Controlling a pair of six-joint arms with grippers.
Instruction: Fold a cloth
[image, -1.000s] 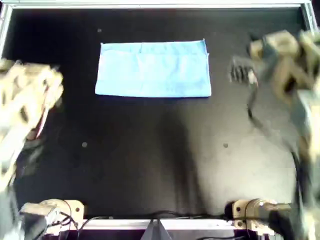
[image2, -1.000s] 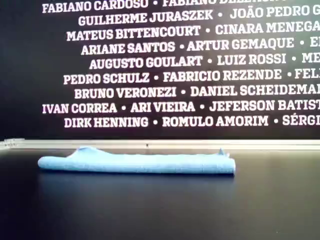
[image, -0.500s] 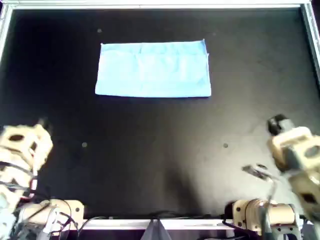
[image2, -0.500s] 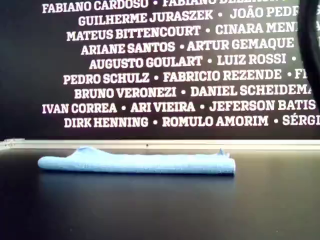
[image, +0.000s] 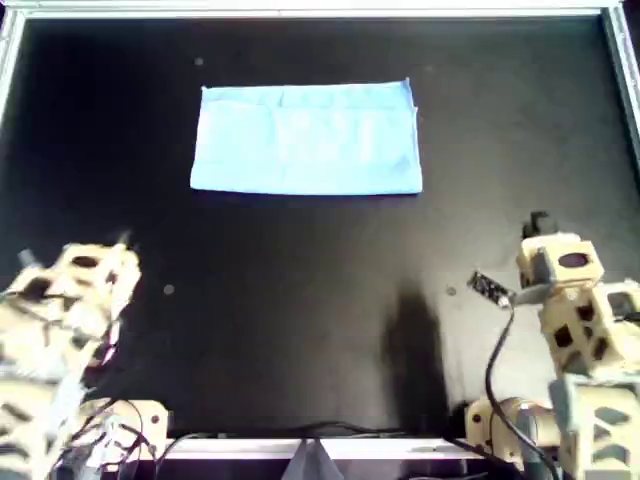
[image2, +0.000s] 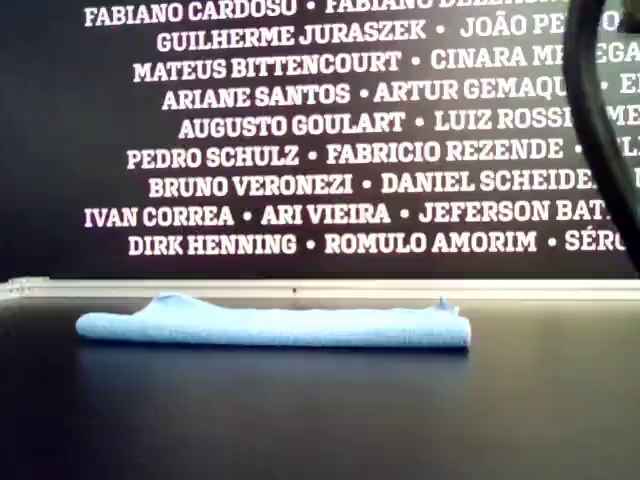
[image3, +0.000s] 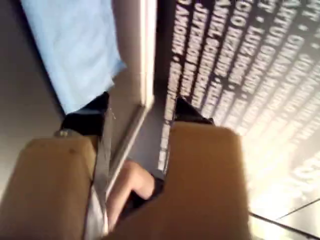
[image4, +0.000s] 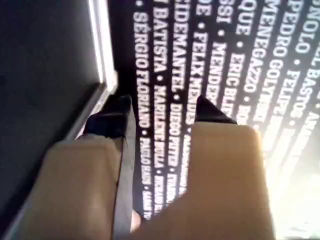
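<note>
Overhead view: cloth (image: 307, 138) folded flat, upper centre. Left gripper (image3: 137, 107) and right gripper (image4: 157, 112) both spread apart, holding nothing.

Black matte tabletop (image: 300, 300) with a thin silver metal rim (image2: 300, 288) along its far edge, plus a dark back wall (image2: 330, 130) plastered with rows of white all-caps names like "DIRK HENNING".
</note>
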